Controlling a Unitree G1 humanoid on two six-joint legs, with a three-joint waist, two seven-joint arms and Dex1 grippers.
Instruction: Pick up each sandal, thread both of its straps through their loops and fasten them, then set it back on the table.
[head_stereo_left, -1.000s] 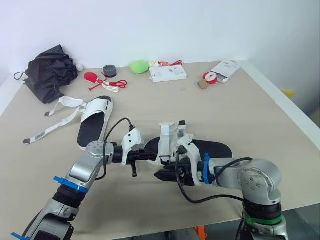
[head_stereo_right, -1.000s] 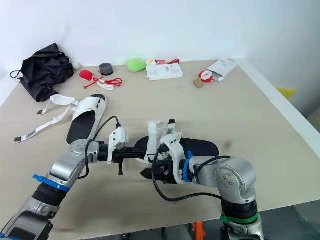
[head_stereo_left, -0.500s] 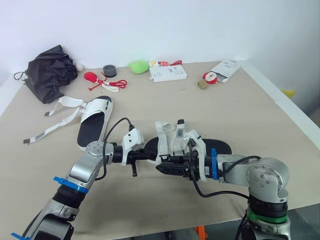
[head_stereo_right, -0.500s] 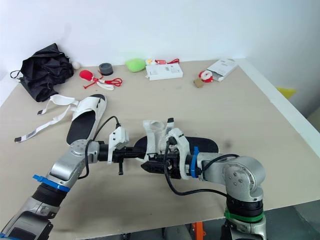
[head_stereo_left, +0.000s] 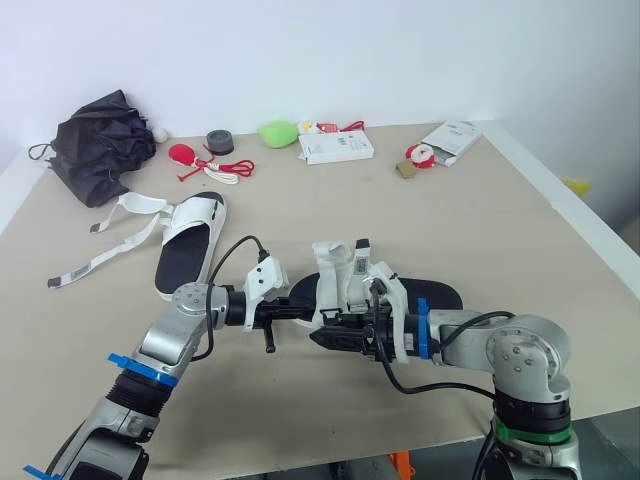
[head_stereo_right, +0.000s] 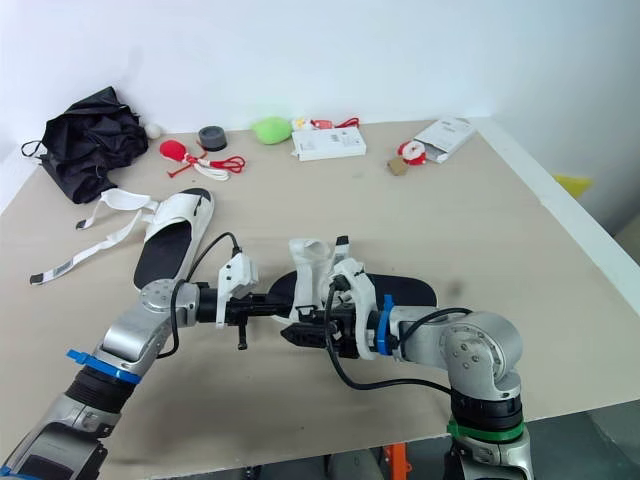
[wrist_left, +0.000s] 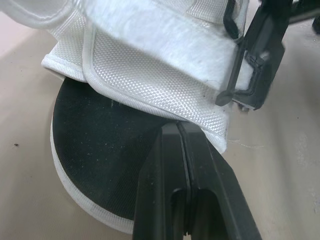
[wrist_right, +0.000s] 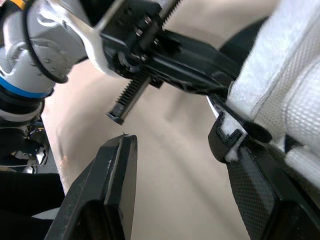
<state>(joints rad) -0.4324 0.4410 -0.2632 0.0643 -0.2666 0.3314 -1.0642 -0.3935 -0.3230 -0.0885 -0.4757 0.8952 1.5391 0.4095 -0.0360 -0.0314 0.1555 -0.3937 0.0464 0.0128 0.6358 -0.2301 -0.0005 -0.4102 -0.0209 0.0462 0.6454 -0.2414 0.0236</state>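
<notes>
Pinched shut on the front strap (wrist_left: 150, 75), the left gripper (head_stereo_left: 306, 312) steadies the sandal (head_stereo_left: 432, 294) near the table's (head_stereo_left: 480, 220) middle. The right gripper (head_stereo_left: 322, 337), spread wide and empty, noses toward the black loop (wrist_right: 218, 144), seemingly to thread it.

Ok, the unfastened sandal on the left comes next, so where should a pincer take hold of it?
Probably pinch the bare near end of the sandal across its flat sole, coming from the robot's side; its loose straps and white upper crowd the far end and left side.
</notes>
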